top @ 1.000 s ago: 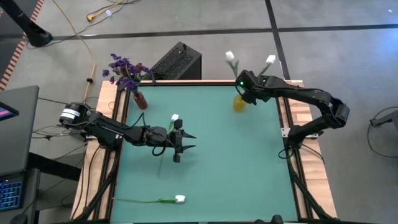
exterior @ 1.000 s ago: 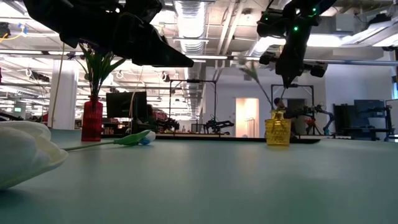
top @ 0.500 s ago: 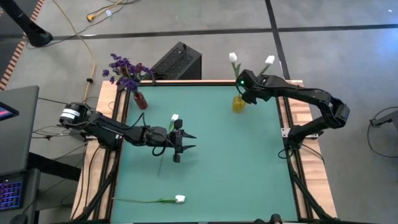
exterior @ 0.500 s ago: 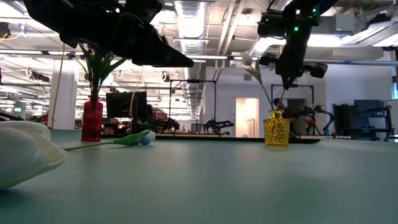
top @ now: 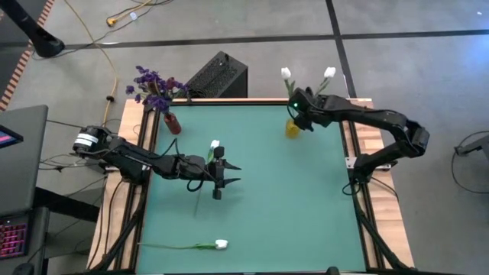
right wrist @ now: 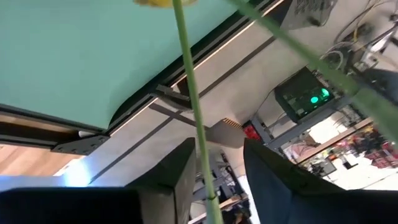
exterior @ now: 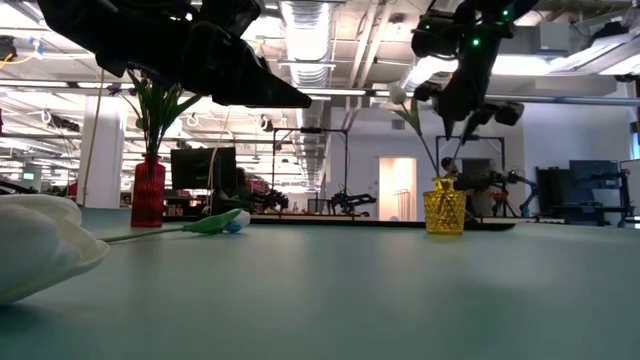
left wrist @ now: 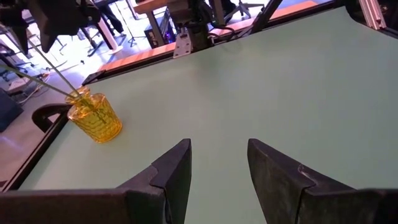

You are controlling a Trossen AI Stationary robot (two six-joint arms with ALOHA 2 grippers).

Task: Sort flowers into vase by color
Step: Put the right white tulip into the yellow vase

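I see right end effector (top: 299,116) apart over yellow vase (top: 293,127), tabletop (top: 306,198) 1 o'clock | left end effector (top: 226,176) apart, mid-tabletop

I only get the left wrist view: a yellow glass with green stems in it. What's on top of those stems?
Observer: Two white tulips stand in that yellow vase; the high view shows their blooms.
Operator: Any flowers left on the table?
Observer: Two more white tulips lie flat: one by the left gripper, one near the front edge.
Operator: Another vase?
Observer: A red vase holding purple blooms, at the far left corner.
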